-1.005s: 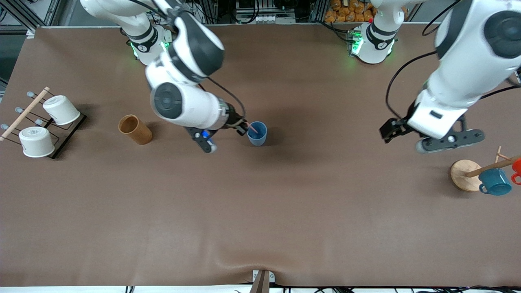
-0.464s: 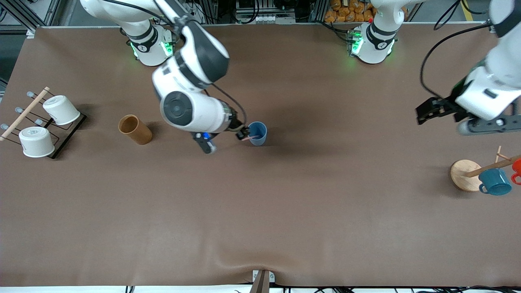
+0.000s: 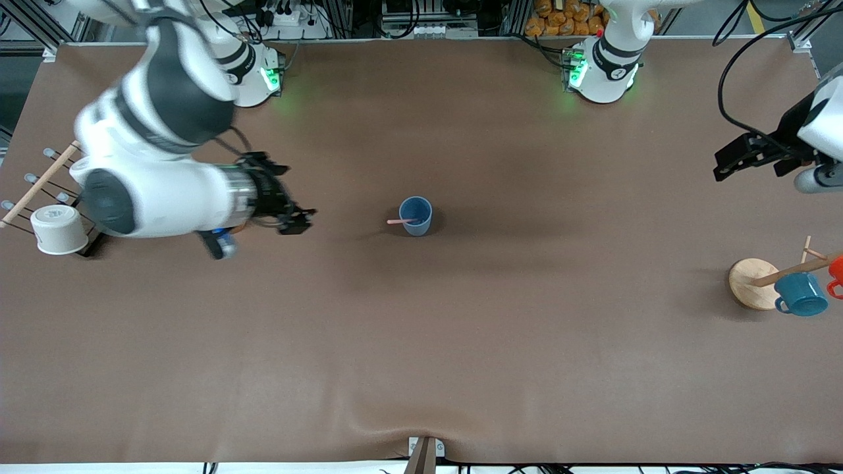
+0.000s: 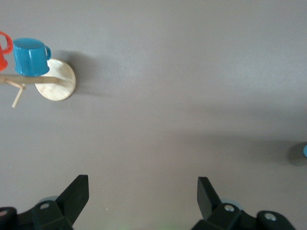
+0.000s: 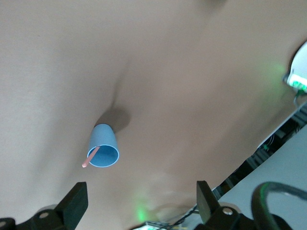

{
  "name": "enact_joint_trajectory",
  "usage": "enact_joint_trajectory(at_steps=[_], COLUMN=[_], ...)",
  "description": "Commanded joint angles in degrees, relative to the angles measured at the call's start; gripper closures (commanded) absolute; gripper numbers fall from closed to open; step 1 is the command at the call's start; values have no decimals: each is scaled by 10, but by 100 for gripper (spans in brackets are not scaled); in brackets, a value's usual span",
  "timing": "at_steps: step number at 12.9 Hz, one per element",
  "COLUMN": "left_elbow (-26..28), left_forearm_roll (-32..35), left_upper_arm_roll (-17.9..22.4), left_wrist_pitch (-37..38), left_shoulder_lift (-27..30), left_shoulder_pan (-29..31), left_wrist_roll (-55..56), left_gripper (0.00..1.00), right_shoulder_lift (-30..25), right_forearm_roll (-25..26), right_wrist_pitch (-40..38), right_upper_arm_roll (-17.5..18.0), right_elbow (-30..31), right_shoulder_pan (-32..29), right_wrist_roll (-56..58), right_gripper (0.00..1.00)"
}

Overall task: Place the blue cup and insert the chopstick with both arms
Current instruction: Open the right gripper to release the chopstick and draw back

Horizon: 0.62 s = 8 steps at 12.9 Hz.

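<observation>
The blue cup (image 3: pixel 416 216) stands upright in the middle of the table. The pale-pink chopstick (image 3: pixel 400 221) rests in it, leaning over the rim toward the right arm's end. In the right wrist view the blue cup (image 5: pixel 104 146) and the chopstick (image 5: pixel 90 157) show free of any grip. My right gripper (image 3: pixel 298 220) is open and holds nothing, well away from the cup toward the right arm's end; its jaws (image 5: pixel 141 199) stand wide. My left gripper (image 3: pixel 731 161) hangs open at the left arm's end, wide apart (image 4: pixel 142 191) over bare table.
A mug tree with a round wooden base (image 3: pixel 751 283) holds a teal mug (image 3: pixel 800 294) and a red mug (image 3: pixel 836 273) at the left arm's end. A rack with a white cup (image 3: pixel 59 227) and a wooden rod (image 3: pixel 39 184) lies under the right arm.
The right gripper opened, let go of the chopstick in the cup and drew back toward the right arm's end. The left arm moved farther toward its own end of the table.
</observation>
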State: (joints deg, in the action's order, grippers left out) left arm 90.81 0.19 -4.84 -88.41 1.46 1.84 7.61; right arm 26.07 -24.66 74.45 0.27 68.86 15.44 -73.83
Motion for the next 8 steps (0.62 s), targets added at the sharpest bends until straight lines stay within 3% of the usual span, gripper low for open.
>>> enact_joint_trajectory(at_steps=[1, 6, 8], left_elbow=[62, 46, 42], left_forearm_roll=[-12, -4, -4], left_upper_arm_roll=[11, 5, 5], left_wrist_pitch=[-15, -12, -12], left_shoulder_lift=[56, 42, 40], left_shoulder_pan=[-12, -15, -15], left_wrist_roll=[-8, -5, -7], left_gripper=[0, 0, 0], right_shoulder_lift=[-5, -35, -36], right_forearm_roll=[5, 152, 160], right_wrist_pitch=[-31, -34, -33], right_upper_arm_roll=[3, -18, -69], right_elbow=[-14, -14, -14], right_shoulder_pan=[-35, -73, -78], right_wrist_roll=[76, 366, 487], right_gripper=[0, 0, 0])
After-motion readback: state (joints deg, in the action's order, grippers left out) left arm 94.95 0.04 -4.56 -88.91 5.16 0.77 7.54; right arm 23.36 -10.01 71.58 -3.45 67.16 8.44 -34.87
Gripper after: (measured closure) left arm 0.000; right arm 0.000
